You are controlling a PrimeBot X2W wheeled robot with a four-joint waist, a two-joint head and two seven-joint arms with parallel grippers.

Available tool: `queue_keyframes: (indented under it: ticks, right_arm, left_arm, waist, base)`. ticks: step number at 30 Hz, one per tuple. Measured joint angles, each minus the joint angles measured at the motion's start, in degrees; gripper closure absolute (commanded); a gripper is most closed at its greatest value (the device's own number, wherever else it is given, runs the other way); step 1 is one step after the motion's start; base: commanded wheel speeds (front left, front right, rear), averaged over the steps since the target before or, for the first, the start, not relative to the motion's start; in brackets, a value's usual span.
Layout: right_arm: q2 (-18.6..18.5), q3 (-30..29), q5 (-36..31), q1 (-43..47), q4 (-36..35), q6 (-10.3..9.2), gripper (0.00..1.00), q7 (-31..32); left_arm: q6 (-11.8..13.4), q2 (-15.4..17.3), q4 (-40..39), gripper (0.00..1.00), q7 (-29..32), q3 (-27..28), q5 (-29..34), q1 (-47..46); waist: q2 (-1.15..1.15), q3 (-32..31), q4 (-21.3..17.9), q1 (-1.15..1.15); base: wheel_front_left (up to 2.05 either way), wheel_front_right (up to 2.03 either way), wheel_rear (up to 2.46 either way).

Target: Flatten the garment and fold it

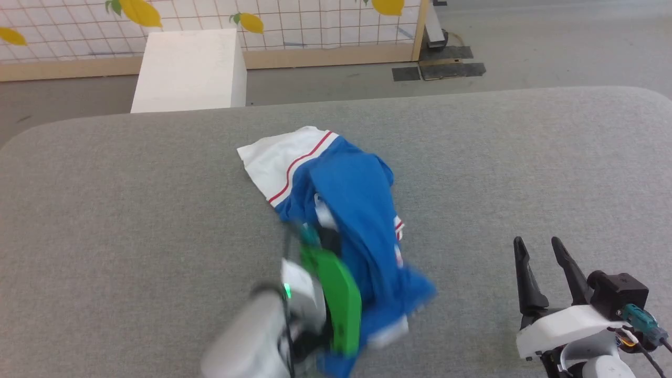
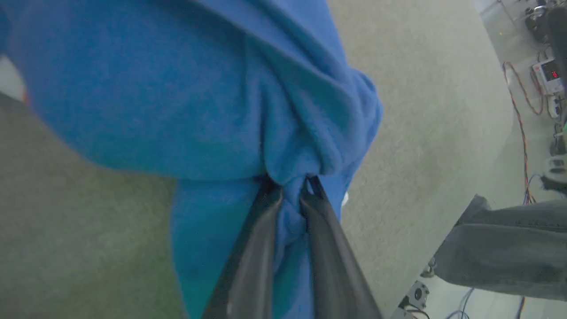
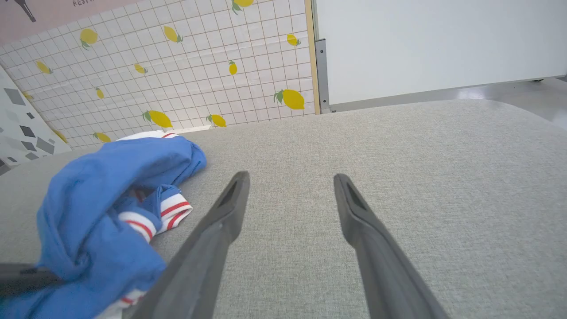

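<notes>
On the grey bench, the garment lies in a crumpled heap (far from flat). The narrowed left claw pinches one blue fold, probably to lift and spread it. The right claw stands wide and empty, apart from the cloth.

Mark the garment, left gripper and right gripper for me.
garment (image 1: pixel 357 194): head view, on the blue body fabric, mid-bunch.
left gripper (image 2: pixel 290 184): left wrist view, midway between fingertips, pinching the garment.
right gripper (image 3: pixel 291 177): right wrist view, in the open gap between fingertips.
</notes>
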Motion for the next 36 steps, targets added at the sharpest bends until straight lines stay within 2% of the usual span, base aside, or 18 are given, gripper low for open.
queue_keyframes:
  ticks: [2, 3, 4, 9, 14, 18, 21, 23, 25, 27, 31, 36]
  right_arm:
    - [-0.02, -0.01, 0.2, 0.05, 0.34, 0.0, 0.0, -0.11]
    - [-0.03, 0.01, 0.31, 0.09, 0.46, 0.0, 0.0, -0.25]
    - [-0.02, -0.01, 0.36, 0.13, 0.57, 0.0, 0.0, -0.31]
    - [0.0, 0.0, 0.38, 0.19, 0.75, 0.0, 0.0, -0.4]
    - [0.0, -0.05, 0.36, 0.17, 0.69, 0.0, 0.0, -0.37]
    - [0.01, -0.12, 0.38, 0.14, 0.47, 0.0, 0.0, 0.14]
    - [-0.01, -0.32, 0.38, 0.09, 0.01, 0.0, 0.0, 0.69]
    - [0.02, -0.33, 0.4, -0.07, -0.37, 0.0, 0.0, 1.42]
    - [0.0, -0.32, 0.34, -0.31, -0.9, 0.0, 0.0, 2.29]
    - [0.01, -0.26, 0.29, -0.89, -1.2, 0.0, 0.0, 3.44]
    - [-0.01, -0.22, 0.22, -3.49, -1.51, 0.0, 0.0, 7.22]
    - [-0.07, 1.44, -0.23, -10.54, -1.14, -0.01, 0.0, 16.92]
  left_arm:
    - [0.02, -0.16, 1.0, 1.0, 5.59, -2.22, -2.04, 3.49]
    - [0.02, -0.19, 0.7, 0.93, 6.78, -2.63, -2.6, 4.38]
    - [0.32, -0.35, 0.03, 0.0, 7.54, -2.52, -3.33, 4.86]
    - [2.89, -0.65, -5.98, 0.0, 5.37, 2.02, -7.79, 6.29]
    - [4.42, -0.37, -13.93, 0.0, -2.9, 11.16, -10.99, 5.81]
    - [5.73, 1.11, -18.62, 0.0, -11.32, 18.35, -11.41, 5.76]
    - [6.84, 4.17, -20.51, 0.0, -20.05, 21.84, -6.24, 5.96]
    - [7.62, 7.23, -20.85, 0.0, -26.7, 22.53, 0.03, 6.38]
    - [8.76, 9.18, -20.95, 0.0, -35.91, 23.42, 6.49, 7.72]
    - [9.58, 10.56, -20.4, 0.0, -41.72, 22.51, 11.88, 9.76]
    - [11.18, 9.38, -19.92, 0.0, -45.3, 21.37, 16.91, 14.23]
    - [12.15, 5.91, -21.54, 0.0, -45.58, 22.31, 19.56, 17.02]
  waist:
    - [0.0, -0.04, -0.15, 0.0]
    - [0.0, -0.05, -0.06, 0.0]
    - [0.0, -0.06, 0.11, 0.0]
    - [0.0, -0.39, 1.3, 0.0]
    - [0.0, -1.32, 2.61, 0.0]
    - [0.0, -2.26, 3.62, 0.0]
    - [0.0, -2.6, 4.56, 0.0]
    - [0.0, -2.74, 5.11, 0.0]
    - [0.0, -2.62, 5.73, 0.0]
    - [0.0, -2.39, 6.24, 0.0]
    - [0.0, -1.45, 7.21, 0.0]
    - [0.0, 0.51, 8.55, 0.0]
  base:
    - [0.0, 0.0, 0.0]
    - [0.0, 0.0, 0.0]
    - [0.0, 0.0, 0.0]
    - [0.0, 0.0, 0.0]
    - [0.0, 0.0, 0.0]
    - [0.0, 0.0, 0.0]
    - [0.0, 0.0, 0.0]
    - [0.0, 0.0, 0.0]
    - [0.0, 0.0, 0.0]
    - [0.0, 0.0, 0.0]
    - [0.0, 0.0, 0.0]
    - [0.0, 0.0, 0.0]
